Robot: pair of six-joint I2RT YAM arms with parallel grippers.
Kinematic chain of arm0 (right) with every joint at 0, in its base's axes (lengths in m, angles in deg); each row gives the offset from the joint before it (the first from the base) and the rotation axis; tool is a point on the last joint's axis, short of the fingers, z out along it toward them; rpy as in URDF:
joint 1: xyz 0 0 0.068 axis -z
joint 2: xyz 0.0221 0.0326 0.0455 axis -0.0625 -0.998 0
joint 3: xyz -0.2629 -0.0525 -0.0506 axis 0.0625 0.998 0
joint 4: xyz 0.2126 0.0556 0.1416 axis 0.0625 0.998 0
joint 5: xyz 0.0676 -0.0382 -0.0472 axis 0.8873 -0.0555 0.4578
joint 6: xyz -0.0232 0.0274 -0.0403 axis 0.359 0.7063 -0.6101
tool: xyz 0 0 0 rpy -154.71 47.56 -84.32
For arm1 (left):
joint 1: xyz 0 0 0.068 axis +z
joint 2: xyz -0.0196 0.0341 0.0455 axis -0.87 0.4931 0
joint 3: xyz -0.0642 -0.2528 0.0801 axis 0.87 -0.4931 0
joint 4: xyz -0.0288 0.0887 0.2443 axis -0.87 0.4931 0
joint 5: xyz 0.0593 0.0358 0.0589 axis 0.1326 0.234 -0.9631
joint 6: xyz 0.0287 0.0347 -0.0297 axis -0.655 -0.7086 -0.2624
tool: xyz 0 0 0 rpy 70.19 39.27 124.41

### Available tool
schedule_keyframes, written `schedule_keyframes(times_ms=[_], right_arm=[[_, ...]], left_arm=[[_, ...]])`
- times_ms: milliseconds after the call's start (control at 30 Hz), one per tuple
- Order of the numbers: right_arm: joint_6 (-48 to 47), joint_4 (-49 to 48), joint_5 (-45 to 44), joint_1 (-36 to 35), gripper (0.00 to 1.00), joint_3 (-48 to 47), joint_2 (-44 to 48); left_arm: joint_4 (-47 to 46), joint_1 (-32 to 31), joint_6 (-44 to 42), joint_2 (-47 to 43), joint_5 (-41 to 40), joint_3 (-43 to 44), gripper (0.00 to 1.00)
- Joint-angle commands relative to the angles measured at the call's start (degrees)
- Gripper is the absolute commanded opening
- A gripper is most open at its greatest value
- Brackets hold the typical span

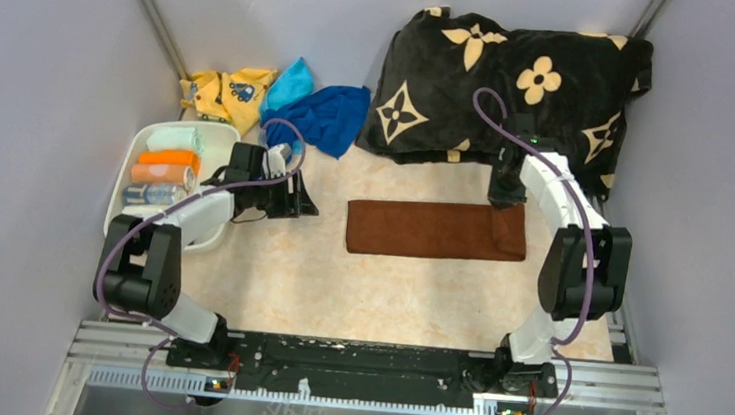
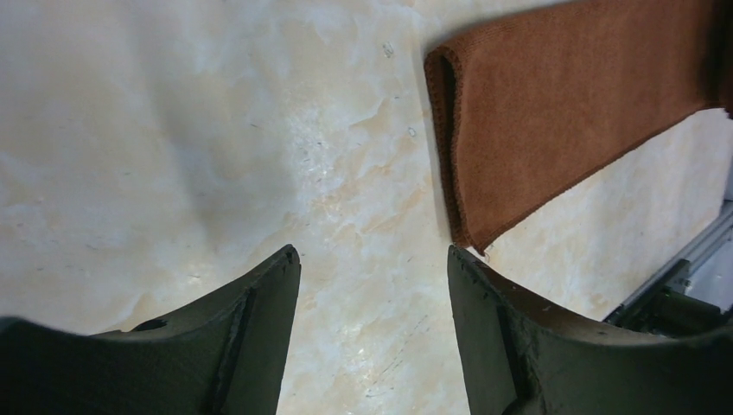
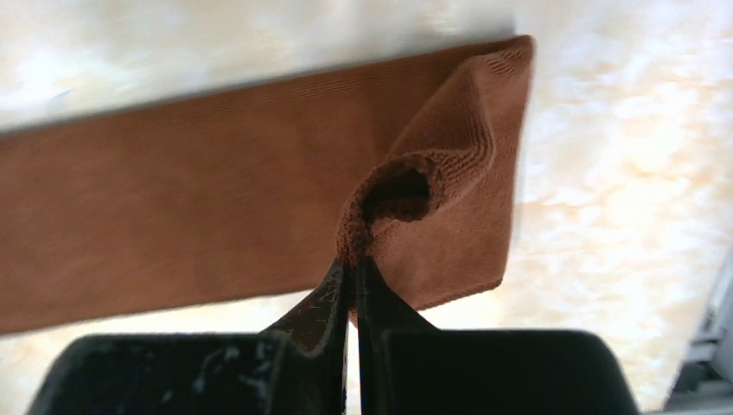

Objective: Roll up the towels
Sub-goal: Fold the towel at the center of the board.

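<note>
We see a beige marbled tabletop (image 1: pixel 277 280) closed in by plain pale lilac walls (image 1: pixel 35 58), with a grey aluminium rail (image 1: pixel 628 391) along its near edge.

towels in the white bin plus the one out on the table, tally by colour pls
mint green roll: 1
orange roll: 1
peach roll: 1
blue-grey printed roll: 1
white roll: 1
brown towel, flat on the table: 1
total: 6
</note>
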Motion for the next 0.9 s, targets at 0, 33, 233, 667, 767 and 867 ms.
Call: schedule_keyframes(times_ms=[0,33,233,667,767,867], right_arm=[[4.7,1.5,10.2,-6.4,0.0,-3.0,4.2],[5.6,1.5,11.2,-7.9,0.0,-3.4,3.9],[10.7,1.8,12.2,-17.1,0.0,-7.1,-0.7],[21.3,0.5,13.7,-29.4,0.0,-17.0,-10.5],[23.0,-0.8,14.1,-30.8,0.0,-17.8,-12.1],[24.4,-1.3,13.5,-32.2,0.0,-19.1,-13.9]], left_arm=[[-4.9,-1.1,5.2,2.5,6.4,-1.1,0.69],[-5.8,-1.2,6.2,3.4,7.3,-1.2,0.69],[-10.2,-3.2,10.7,6.4,9.4,-1.3,0.67],[-15.2,-8.1,14.6,13.5,9.9,0.5,0.62],[-15.7,-8.4,14.8,14.7,10.3,0.7,0.59],[-16.1,-8.8,14.9,15.5,10.4,0.6,0.56]])
